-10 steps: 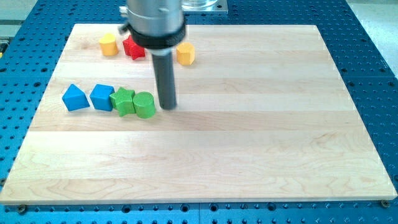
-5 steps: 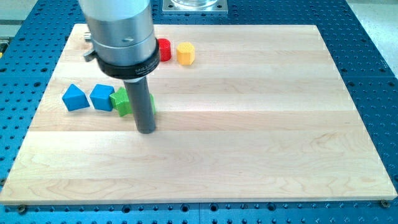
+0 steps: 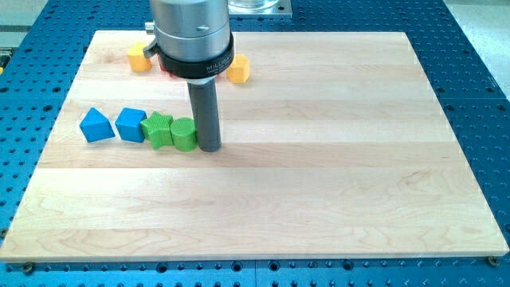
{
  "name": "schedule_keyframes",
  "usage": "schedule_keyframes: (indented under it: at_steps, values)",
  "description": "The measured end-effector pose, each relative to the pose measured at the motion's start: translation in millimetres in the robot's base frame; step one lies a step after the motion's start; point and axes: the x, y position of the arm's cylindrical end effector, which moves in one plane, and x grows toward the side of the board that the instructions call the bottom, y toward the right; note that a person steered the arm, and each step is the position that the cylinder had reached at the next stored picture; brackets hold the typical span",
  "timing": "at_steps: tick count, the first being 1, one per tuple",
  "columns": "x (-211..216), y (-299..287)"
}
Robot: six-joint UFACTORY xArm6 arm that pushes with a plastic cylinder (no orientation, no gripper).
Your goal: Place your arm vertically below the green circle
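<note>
Toward the left edge of the pale wooden desk (image 3: 319, 159): one row, left to right, of a blue angular block (image 3: 96, 125), a blue cube-like block (image 3: 131, 123), a green star-shaped block (image 3: 158, 130) and the green circle block (image 3: 183, 134). My tip (image 3: 209, 148): on the desk, against the circle's right side, not below it. Hand: none fitted, so nothing to open or close. Top edge: two yellow blocks (image 3: 139, 57) (image 3: 237, 69), a red one mostly hidden. Advice: swing wide toward the bottom edge, stopping under the circle without nudging it.
</note>
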Motion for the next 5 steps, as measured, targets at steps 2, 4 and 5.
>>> schedule_keyframes:
  at_steps: [2,4,5]
  values:
    - [45.9,10.9]
    - [46.0,-49.9]
    - [29.0,-49.6]
